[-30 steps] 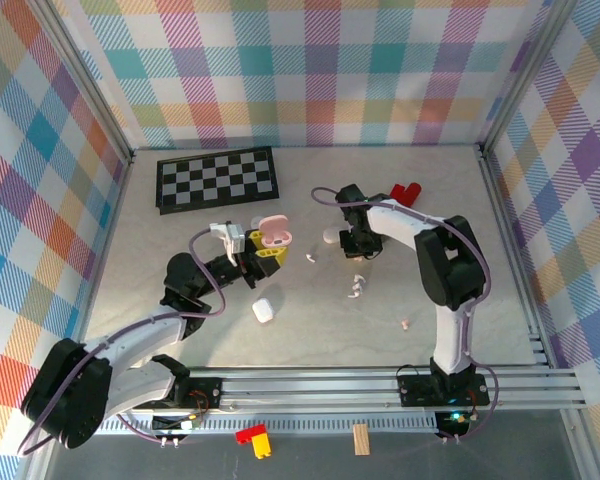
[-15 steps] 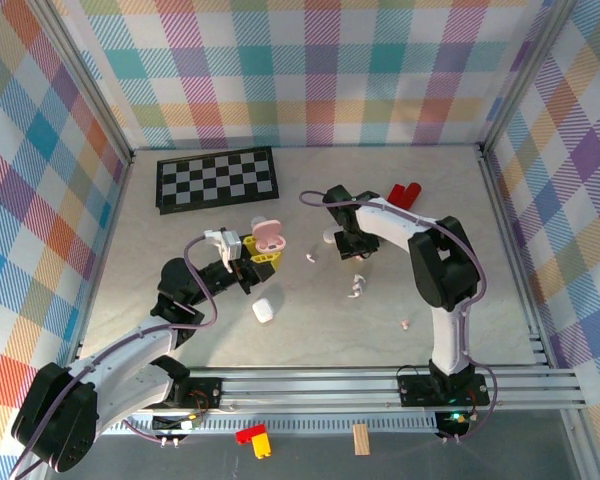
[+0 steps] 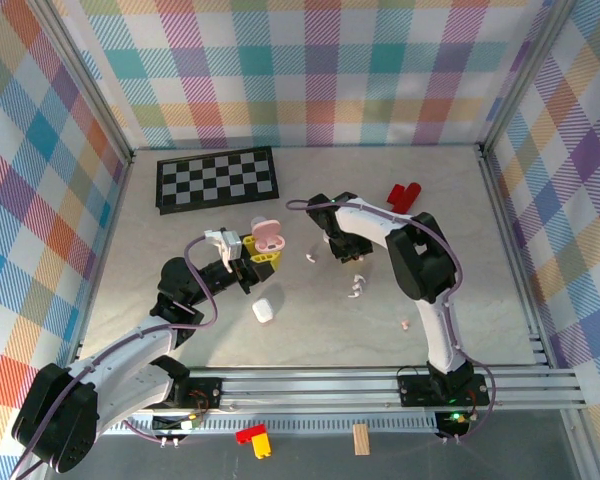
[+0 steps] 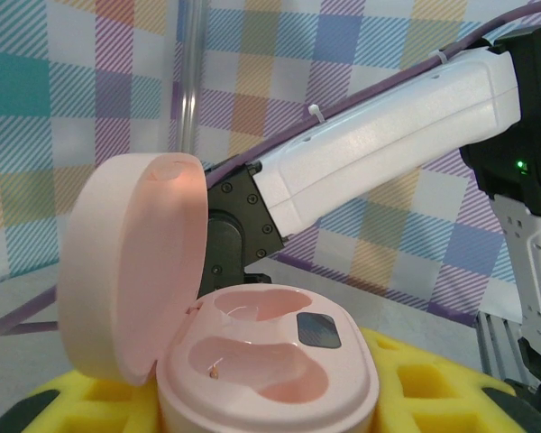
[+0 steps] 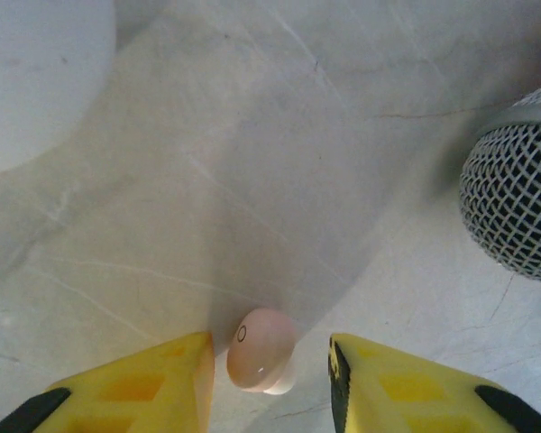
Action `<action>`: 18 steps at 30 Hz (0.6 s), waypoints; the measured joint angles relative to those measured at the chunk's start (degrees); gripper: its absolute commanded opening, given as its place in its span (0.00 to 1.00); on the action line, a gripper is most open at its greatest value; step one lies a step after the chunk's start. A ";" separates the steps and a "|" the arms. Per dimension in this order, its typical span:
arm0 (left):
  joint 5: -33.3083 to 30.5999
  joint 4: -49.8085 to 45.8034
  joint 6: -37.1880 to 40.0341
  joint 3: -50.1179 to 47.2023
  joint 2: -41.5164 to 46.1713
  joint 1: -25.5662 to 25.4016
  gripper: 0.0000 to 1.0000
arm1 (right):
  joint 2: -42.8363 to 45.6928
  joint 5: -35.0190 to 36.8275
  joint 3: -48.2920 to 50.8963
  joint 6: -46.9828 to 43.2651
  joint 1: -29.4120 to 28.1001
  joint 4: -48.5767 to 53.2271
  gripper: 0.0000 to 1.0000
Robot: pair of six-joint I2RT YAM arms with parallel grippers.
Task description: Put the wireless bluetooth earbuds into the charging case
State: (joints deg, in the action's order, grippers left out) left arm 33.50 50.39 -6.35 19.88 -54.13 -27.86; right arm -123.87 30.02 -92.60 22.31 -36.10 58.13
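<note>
The left gripper [image 3: 263,252] is left of table centre, clamped on the pink pebble-shaped plastic charging case [image 3: 269,235]. In the left wrist view the case sits between the yellow foam finger pads [image 4: 415,383]. Its hinged lid [image 4: 135,262] is swung open to the left and stands nearly upright. The two moulded wells [image 4: 252,361] in the base face up, with a small dark square window [image 4: 317,329] beside them. The white link of the right arm [image 4: 388,135] crosses behind the case.

The right gripper [image 3: 342,245] is just right of centre, pointing down at the grey marbled tabletop [image 3: 180,290]. In the right wrist view its yellow fingers [image 5: 135,383] stand moderately wide apart. A tiny pinkish-white plastic earbud [image 5: 261,350] lies on the table between them, with a gap on each side, touching neither finger. A grey mesh dome [image 5: 514,203] is at the right edge of that view. A blurred white rounded object [image 5: 36,72] is at its top left; I cannot tell what it is.

In the top view a small white plastic earbud [image 3: 309,257] lies on the table between the two grippers. A second earbud [image 3: 356,289] is just near of the right gripper. A third earbud [image 3: 405,325] is nearer and further right, well apart from the others. A white pebble-shaped case [image 3: 262,311] lies near of the left gripper. A black-and-white checkerboard [image 3: 217,178] lies flat at the far left. A red plastic block [image 3: 404,194] sits far right of centre.
</note>
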 measured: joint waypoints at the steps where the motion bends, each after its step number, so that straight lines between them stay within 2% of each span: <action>1: 0.04 -0.28 -0.02 0.00 0.00 0.00 0.27 | -0.17 0.28 -0.15 0.00 0.00 0.11 0.35; 18: 0.07 -0.96 -0.02 0.00 0.00 0.00 0.27 | -1.68 2.25 -1.16 -0.33 -0.04 1.36 0.22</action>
State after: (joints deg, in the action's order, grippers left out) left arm 33.56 49.43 -6.37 19.88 -54.13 -27.86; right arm -125.56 32.27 -93.76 21.98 -36.14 59.48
